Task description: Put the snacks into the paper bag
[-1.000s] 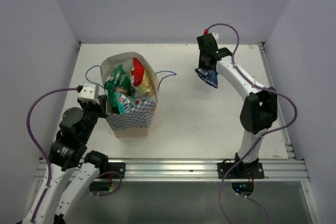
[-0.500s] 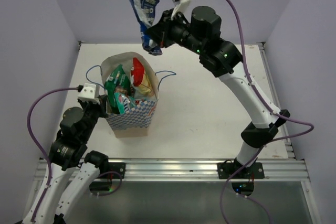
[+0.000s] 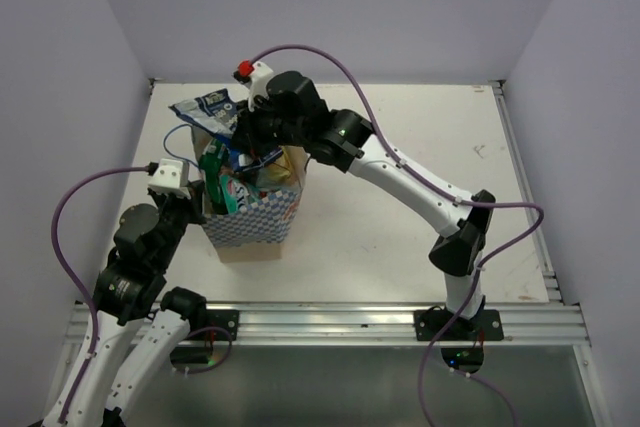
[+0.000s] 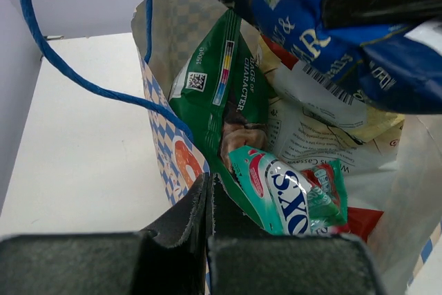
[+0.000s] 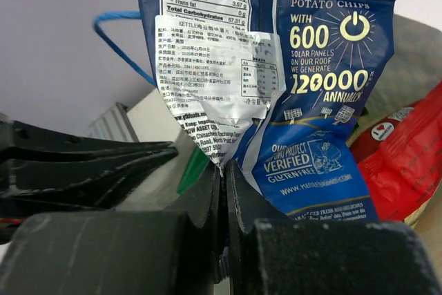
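Note:
The cream paper bag with its blue checkered band stands upright at the table's left. My left gripper is shut on its left wall, the jaws pressed together at the rim. Inside lie a dark green packet, a teal candy pack and a red packet. My right gripper is shut on the side of the dark blue chips pack. That pack hangs just over the bag's open mouth, above the packets.
The bag's thin blue string handle loops out to the left of the opening. The right arm stretches across the table from its base at the near right. Purple walls close the table in on three sides.
The right arm lifted the dark blue pack from the far right of the table, swung it high to the left, and has lowered it over the bag's mouth. The left arm has stayed put.

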